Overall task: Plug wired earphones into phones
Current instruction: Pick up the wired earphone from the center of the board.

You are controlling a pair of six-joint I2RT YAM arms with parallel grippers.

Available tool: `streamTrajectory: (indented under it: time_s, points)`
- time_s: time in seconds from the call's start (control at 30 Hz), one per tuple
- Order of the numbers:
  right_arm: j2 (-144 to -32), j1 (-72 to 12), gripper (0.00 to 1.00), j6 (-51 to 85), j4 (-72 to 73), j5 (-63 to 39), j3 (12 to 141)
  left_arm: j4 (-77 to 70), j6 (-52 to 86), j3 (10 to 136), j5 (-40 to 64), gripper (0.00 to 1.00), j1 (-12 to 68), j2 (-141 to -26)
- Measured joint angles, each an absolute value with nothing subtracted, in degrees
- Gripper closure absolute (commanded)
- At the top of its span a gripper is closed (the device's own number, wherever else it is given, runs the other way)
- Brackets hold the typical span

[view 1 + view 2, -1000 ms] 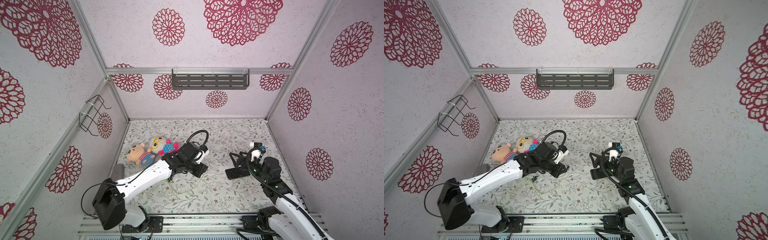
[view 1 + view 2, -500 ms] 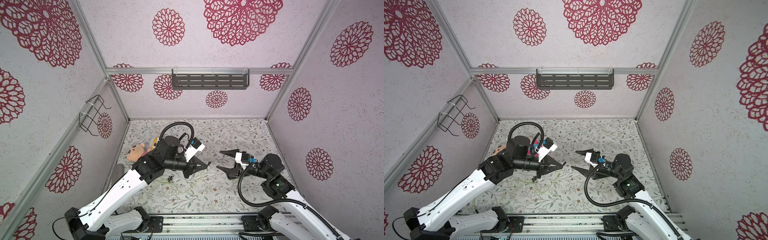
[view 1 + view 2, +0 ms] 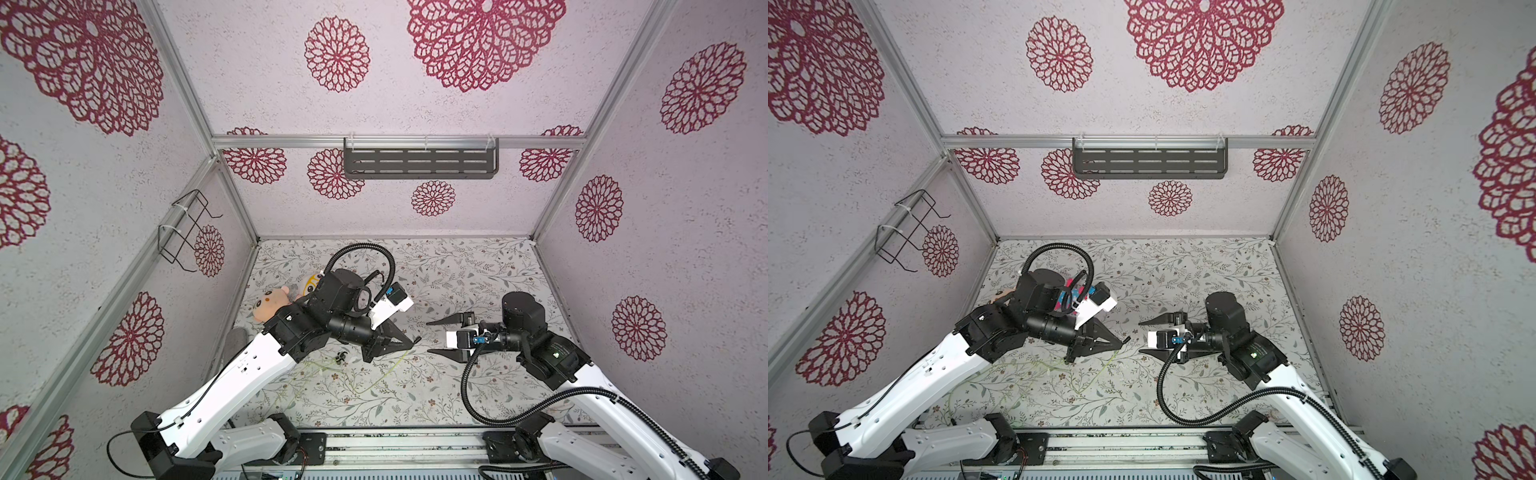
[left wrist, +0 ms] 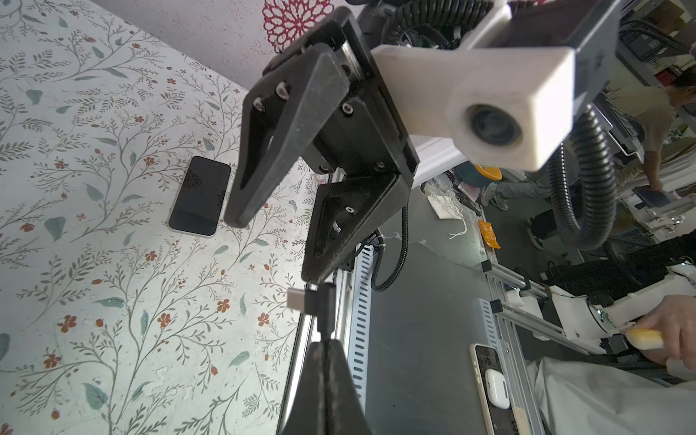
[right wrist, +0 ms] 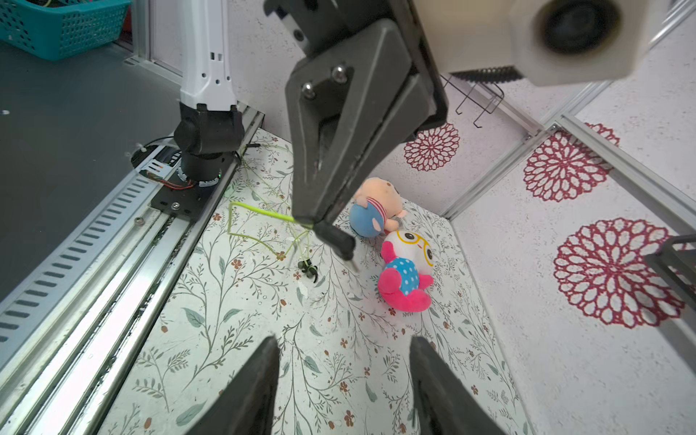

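Between the tightly closed tips of the left gripper (image 5: 313, 223), the dark plug (image 5: 335, 239) of the wired earphones (image 5: 260, 212) is pinched and held raised off the table (image 5: 233, 324), with its metal end clear of the pads. From the plug the pale yellow-green cable (image 3: 392, 368) is seen hanging down in loose bends to the earbuds (image 5: 308, 268). These lie on the floral surface near two plush toys (image 5: 405, 263).

The set is judged to be very light and limp. No stiffness is offered by the cable, so only the short rigid plug body is fit to be gripped, and the bare connector should be left free. Being small and smooth, the plug can be expected to twist or slip between the pads if it is pushed off-axis. The thin cable is likely to be strained if it is tugged or snagged.

The phone (image 4: 199, 196) is seen from the left wrist lying flat on the table, below and beyond the right gripper (image 4: 274, 248); it cannot be made out in the top views. It is judged stiff, glossy and slippery, and liable to slide when the plug is pressed in. It would best be taken by its long edges or braced against the push. The right gripper is held partly open in the air, facing the left one, and nothing is held between its jaws.
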State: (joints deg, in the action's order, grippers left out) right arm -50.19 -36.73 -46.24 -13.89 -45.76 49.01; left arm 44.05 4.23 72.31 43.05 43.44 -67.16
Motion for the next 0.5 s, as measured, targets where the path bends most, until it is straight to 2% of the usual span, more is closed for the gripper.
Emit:
streamTrajectory:
  time_s: [0.1, 0.23, 0.5]
  points:
    - [-50.85, -37.89, 0.46, -47.05, -14.06, -45.8, 49.56, 45.15, 3.86, 72.34, 43.07, 1.0, 43.59, -67.44]
    - [-52.23, -39.51, 0.55, -47.75, -13.52, -46.57, 50.48, 45.98, 3.2, 72.34, 43.13, 1.0, 43.7, -67.53]
    - [-53.19, -41.34, 0.61, -48.03, -12.51, -46.85, 50.78, 46.39, 2.96, 72.34, 43.29, 1.0, 43.86, -67.59]
